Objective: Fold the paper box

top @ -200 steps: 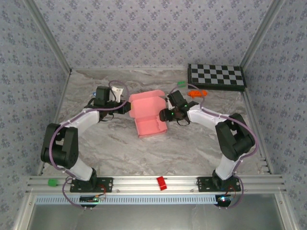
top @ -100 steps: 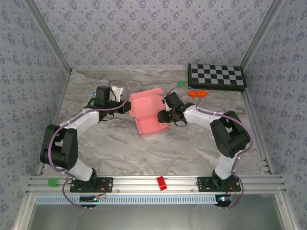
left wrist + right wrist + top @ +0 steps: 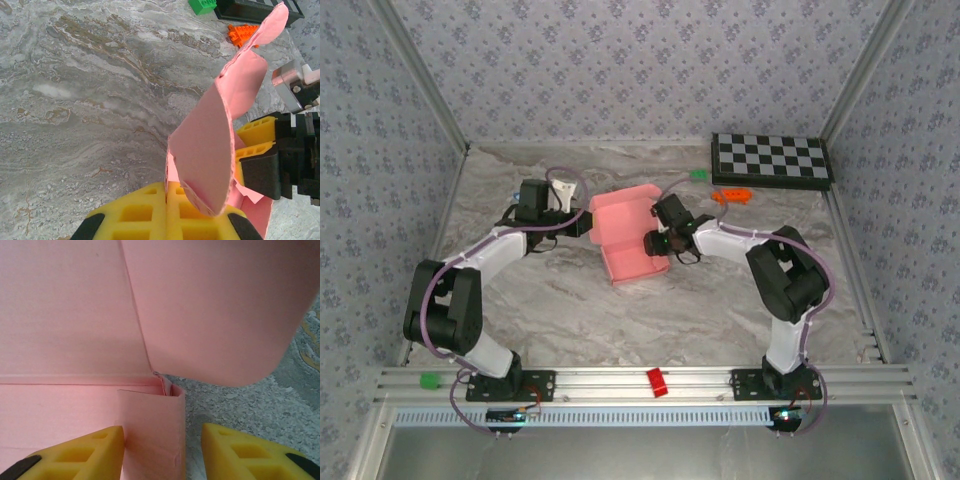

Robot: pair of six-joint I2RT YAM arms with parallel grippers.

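Mid-fold, the paper box sits central on the surface, clamped by our left end effector; our right end effector, parted, straddles a side wall we should pinch next.

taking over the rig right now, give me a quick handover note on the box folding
Left hand: shut, pinching the left edge of the paper box.
Right hand: open, one finger on each side of a wall at the box's right side, not clamped.
Box: mid-table, between the two hands, partly formed.
Done: walls raised into a tray shape.
Left: the lid stands open with its flaps loose. The likely next steps are to set the right wall, then close and tuck the lid.
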